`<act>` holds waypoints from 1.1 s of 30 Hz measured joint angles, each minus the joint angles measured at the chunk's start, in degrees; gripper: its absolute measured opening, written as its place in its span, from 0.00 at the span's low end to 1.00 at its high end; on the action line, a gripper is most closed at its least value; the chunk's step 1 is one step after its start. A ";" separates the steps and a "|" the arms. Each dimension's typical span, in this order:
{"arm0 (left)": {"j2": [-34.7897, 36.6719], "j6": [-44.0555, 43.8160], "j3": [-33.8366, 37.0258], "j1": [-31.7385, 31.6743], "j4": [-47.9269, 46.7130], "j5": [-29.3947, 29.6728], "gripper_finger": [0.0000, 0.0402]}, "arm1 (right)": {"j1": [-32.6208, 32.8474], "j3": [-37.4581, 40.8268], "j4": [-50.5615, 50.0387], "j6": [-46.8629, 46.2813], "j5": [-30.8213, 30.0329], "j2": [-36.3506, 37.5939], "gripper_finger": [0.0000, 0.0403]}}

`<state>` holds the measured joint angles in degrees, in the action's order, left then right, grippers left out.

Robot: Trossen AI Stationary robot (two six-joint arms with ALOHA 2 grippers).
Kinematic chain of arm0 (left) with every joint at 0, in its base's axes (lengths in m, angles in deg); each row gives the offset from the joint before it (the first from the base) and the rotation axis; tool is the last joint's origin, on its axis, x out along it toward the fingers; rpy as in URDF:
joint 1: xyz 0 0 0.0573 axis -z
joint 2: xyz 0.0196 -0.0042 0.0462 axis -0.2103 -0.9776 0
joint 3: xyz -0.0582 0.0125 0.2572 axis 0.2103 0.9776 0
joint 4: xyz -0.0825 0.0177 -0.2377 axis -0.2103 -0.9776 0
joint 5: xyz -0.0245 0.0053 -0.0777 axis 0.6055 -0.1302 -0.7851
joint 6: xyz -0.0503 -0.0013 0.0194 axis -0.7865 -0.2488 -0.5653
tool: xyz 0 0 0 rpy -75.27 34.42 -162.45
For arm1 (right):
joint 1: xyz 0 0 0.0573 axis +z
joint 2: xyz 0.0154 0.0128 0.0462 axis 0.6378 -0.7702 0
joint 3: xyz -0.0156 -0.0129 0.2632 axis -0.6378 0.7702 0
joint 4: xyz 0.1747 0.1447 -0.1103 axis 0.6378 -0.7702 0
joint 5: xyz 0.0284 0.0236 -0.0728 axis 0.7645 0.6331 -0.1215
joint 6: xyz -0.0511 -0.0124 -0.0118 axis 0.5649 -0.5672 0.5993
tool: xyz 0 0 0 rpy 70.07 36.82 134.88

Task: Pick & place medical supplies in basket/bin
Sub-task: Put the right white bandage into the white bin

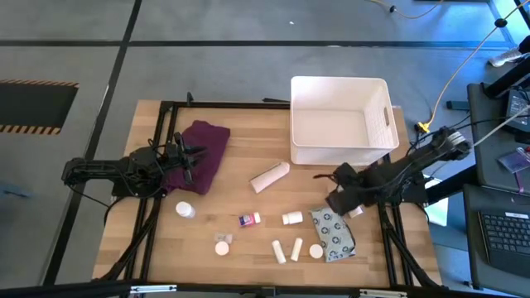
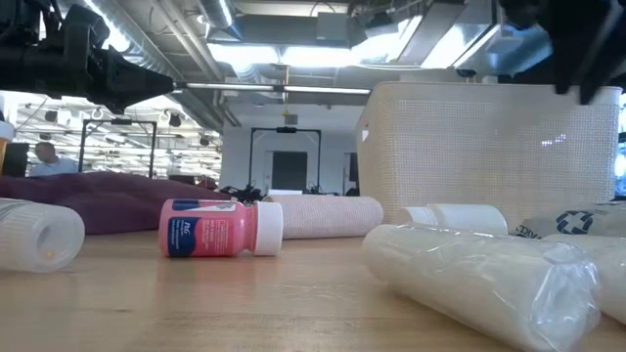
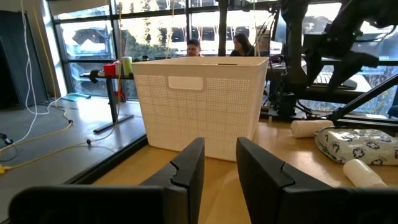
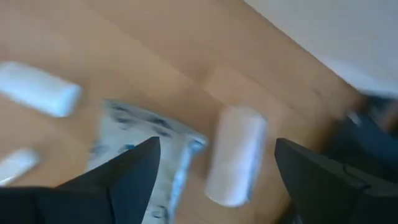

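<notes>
Right tool [image 1: 351, 207]: fingers spread wide, empty, hanging over the surface [image 1: 240, 178] at roughly 4 o'clock from its centre. In its wrist view a small white cylinder [image 4: 235, 154] lies directly between the fingers, just beside the corner of the grey patterned pouch [image 4: 134, 140].

Left tool [image 1: 184, 155]: fingers narrow with a slim gap, nothing between them, waiting over the purple cloth [image 1: 197, 153] at 9 o'clock.

White bin [image 1: 339, 120]: stands at 1 o'clock, interior bare in the overhead view.

Remaining supplies lie loose along the 6 o'clock edge: beige roll [image 1: 270, 176] near centre, pink-labelled bottle [image 1: 249, 219], white bottle [image 1: 292, 218], two tubes [image 1: 287, 249], round containers [image 1: 222, 247] and [image 1: 316, 250], and a capped bottle [image 1: 185, 210] toward 8 o'clock.

Assessment of the cylinder: judged light and rigid, smooth-walled, therefore liable to roll or squirt out under an off-centre pinch. Recommended hold is across its short diameter at mid-length, fingers square to its axis.

Pouch: judged soft and limp; it would sag from a corner grip. Take it at an edge fold.

Beige roll: appears compressible; a firm mid-body pinch should suffice.
</notes>
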<state>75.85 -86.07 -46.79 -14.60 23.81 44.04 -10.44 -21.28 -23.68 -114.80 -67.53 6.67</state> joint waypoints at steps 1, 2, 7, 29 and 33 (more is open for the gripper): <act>0.00 0.00 0.00 -0.02 -0.01 0.00 0.22 | 0.94 0.00 -1.23 -2.87 0.29 -0.73 0.79; 0.00 0.00 0.00 -0.02 0.01 0.00 0.22 | 1.85 0.00 -1.88 -5.29 0.72 -1.39 0.79; 0.00 0.00 0.00 -0.01 0.00 0.00 0.22 | 5.02 1.65 -1.35 -11.19 1.22 -3.41 0.79; 0.00 0.00 -0.02 0.00 -0.02 -0.02 0.22 | 5.81 26.31 21.68 -15.39 8.51 -1.87 0.79; 0.00 0.00 -0.02 -0.01 0.00 -0.02 0.22 | 5.79 28.79 26.27 -15.38 9.99 -1.89 0.79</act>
<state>75.85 -86.07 -46.81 -14.61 23.80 44.02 -4.64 7.51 2.59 -130.18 -57.53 4.78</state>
